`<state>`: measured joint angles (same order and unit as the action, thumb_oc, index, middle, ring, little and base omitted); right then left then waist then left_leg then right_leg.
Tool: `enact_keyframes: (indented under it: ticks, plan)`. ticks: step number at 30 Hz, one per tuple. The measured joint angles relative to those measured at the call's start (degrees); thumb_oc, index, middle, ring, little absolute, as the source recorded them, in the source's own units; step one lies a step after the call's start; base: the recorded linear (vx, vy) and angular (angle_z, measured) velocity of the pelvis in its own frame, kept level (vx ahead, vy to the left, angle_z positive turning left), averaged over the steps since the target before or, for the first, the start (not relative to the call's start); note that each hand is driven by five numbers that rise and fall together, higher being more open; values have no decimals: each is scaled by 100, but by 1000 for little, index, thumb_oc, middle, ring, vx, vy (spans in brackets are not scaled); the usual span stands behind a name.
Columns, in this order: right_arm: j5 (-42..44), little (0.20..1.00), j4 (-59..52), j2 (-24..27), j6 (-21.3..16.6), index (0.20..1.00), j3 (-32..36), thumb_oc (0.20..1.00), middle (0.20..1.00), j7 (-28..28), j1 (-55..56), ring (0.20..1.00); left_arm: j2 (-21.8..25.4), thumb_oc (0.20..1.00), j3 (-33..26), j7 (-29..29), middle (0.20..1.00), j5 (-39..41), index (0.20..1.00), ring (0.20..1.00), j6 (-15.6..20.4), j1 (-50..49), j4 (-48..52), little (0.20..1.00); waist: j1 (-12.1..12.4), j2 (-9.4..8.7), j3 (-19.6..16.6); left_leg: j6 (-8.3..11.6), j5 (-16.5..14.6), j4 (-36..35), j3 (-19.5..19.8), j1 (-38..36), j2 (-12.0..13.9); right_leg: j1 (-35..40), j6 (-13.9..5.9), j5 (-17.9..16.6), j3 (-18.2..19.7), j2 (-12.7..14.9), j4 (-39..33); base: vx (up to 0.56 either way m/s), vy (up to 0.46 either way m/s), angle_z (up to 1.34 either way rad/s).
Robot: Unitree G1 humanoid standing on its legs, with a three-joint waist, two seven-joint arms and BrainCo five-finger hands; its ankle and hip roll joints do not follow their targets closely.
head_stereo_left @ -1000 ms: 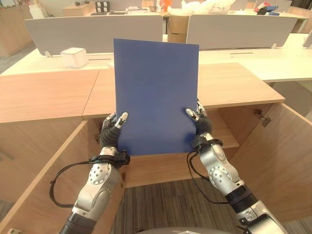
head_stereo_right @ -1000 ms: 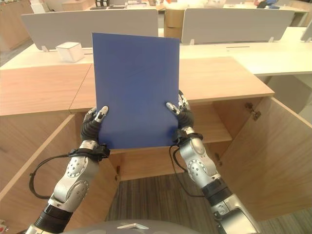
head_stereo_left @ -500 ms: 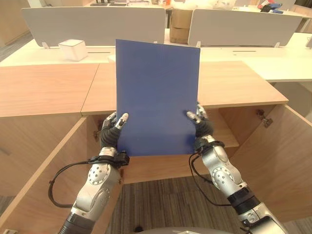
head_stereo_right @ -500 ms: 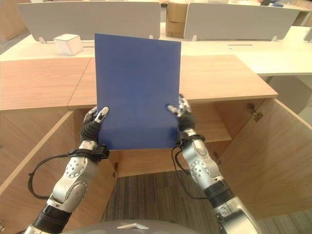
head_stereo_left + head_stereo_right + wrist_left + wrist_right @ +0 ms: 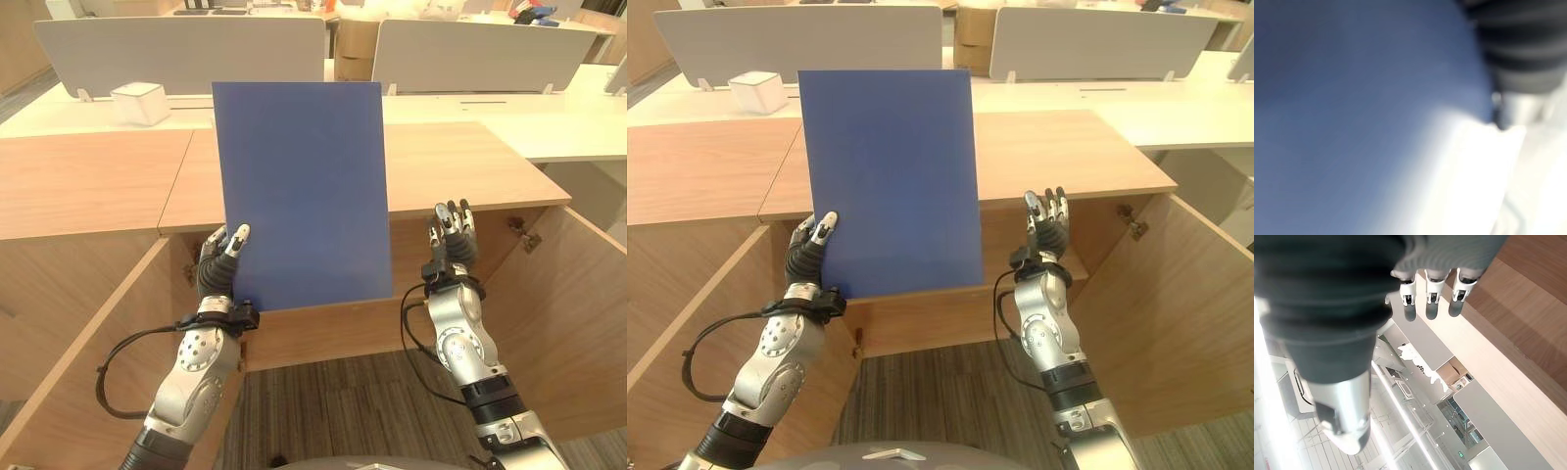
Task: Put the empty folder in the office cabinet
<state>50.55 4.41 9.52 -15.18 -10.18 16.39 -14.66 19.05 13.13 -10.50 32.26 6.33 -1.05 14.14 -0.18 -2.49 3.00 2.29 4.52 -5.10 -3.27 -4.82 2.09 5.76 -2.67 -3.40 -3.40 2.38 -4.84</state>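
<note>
**Right hand lets go of the folder**

The right hand [image 5: 450, 238] has come off the blue folder [image 5: 302, 191]; its fingers now point up, straight and apart. The left hand [image 5: 217, 267] still pinches the folder's lower corner, holding it upright above the open cabinet [image 5: 470, 166].

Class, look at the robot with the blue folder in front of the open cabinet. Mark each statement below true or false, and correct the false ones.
1. Both robot hands grip the blue folder. False: the left robot hand pinches its lower corner; the right robot hand is apart from it, fingers straight.
2. The folder is held upright. True.
3. The cabinet doors are closed. False: they stand open.
4. A white box sits on the desk behind the cabinet. True.
5. The folder lies on the cabinet shelf. False: it is held above the cabinet's opening.
</note>
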Motion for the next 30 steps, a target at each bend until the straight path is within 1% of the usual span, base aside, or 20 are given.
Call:
enact_keyframes:
  ticks: [4, 8, 9, 11, 13, 16, 21, 30]
  plan:
    - [0, 1000, -5, 1, -2, 1000, 2, 1000, 1000, 5, -111, 1000, 0, 200, 3, -2, 200, -1, 200, 200, 0, 20, 10, 200, 5, 10, 5, 0, 0, 0, -1, -1, 0, 1, 1, -1, 0, 0, 2, 0, 0, 0]
    - [2, 1000, -18, 105, 13, 1000, -233, 1000, 1000, -12, -464, 1000, 2, 200, 30, 10, 200, 6, 200, 200, 0, 22, 166, 200, 15, 18, 10, 0, 0, 0, -2, 3, 1, -2, 1, -2, 0, 0, 2, 0, 0, 0]
    - [-1, 1000, -17, 178, 47, 1000, -415, 1000, 1000, -134, -704, 1000, 3, 200, 70, 98, 200, 7, 200, 200, 0, 53, 258, 200, 38, 24, 14, 2, 2, 2, 2, 3, 0, -2, 4, -5, 1, -3, 4, 0, 0, 0]
    - [-7, 1000, -21, 223, 67, 1000, -543, 1000, 1000, -248, -847, 1000, 8, 200, 70, 132, 200, 7, 200, 200, 4, 65, 329, 200, 64, 25, 15, 2, 2, 1, 5, 4, 1, 1, 25, -19, -1, -4, 4, 1, -8, 2]
    - [-5, 1000, -35, 279, 159, 1000, -696, 1000, 1000, -401, -904, 1000, 32, 200, 76, 173, 200, 9, 200, 200, 3, 65, 345, 200, 72, 25, 15, 2, 2, 2, 29, 9, 0, 4, 26, -18, -13, -5, 4, 3, -13, 6]
    - [6, 1000, -33, 346, 412, 1000, -870, 1000, 1000, -628, -901, 1000, 89, 200, 13, 219, 200, 53, 200, 200, 2, 40, 341, 200, 111, 24, 15, 3, 2, 4, 42, 22, -5, 4, 27, -20, -25, -3, 6, 5, -6, 3]
    - [0, 1000, -5, 463, 572, 1000, -1115, 1000, 1000, -915, -896, 1000, 134, 200, -29, 235, 200, 55, 200, 200, -13, 40, 339, 200, 123, 22, 15, 4, 3, 3, 51, 26, -4, 4, 27, -19, -45, -3, 6, 0, 0, 0]
    - [-1, 1000, 21, 463, 713, 1000, -1230, 1000, 1000, -1031, -894, 1000, 198, 200, -24, 235, 200, 55, 200, 200, -104, 40, 339, 200, 158, 1, 7, 13, 13, 2, 90, 41, -5, 4, 27, -19, -67, -5, 5, 0, 0, 0]
